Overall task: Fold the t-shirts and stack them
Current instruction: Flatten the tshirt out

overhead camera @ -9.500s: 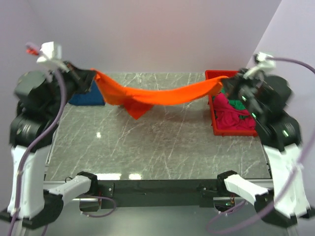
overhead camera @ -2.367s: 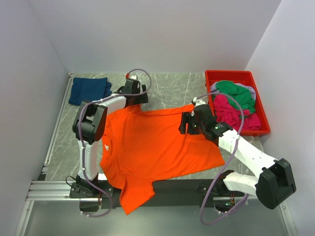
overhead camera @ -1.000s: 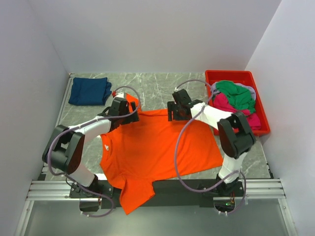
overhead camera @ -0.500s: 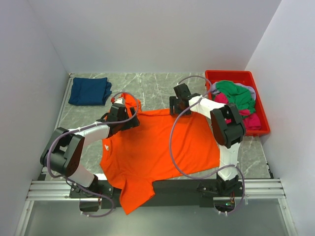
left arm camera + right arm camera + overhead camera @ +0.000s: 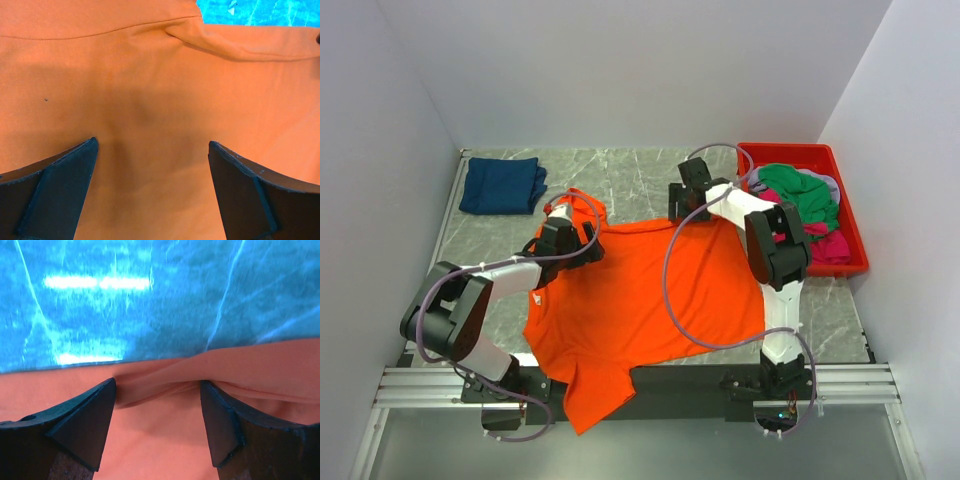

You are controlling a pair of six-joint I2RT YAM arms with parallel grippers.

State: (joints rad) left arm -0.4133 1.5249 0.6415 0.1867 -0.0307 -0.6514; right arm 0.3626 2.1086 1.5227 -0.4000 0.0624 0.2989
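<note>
Fingers (image 5: 55,190) of the left gripper (image 5: 152,144) stood spread wide and empty just above the orange t-shirt (image 5: 650,300), while the right gripper (image 5: 157,384), less widely spread and empty, hovered over that shirt's rumpled far edge, bare table (image 5: 630,175) beyond its tips. Flat beneath both, the shirt seemed to lie lengthwise left to right, sleeved end leftward, one sleeve hanging off the near edge. Right of the right fingers a red bin (image 5: 790,150) held a heaped green t-shirt (image 5: 800,188) and magenta t-shirt (image 5: 818,242); beyond and left of the left fingers lay a folded navy t-shirt (image 5: 500,185).
</note>
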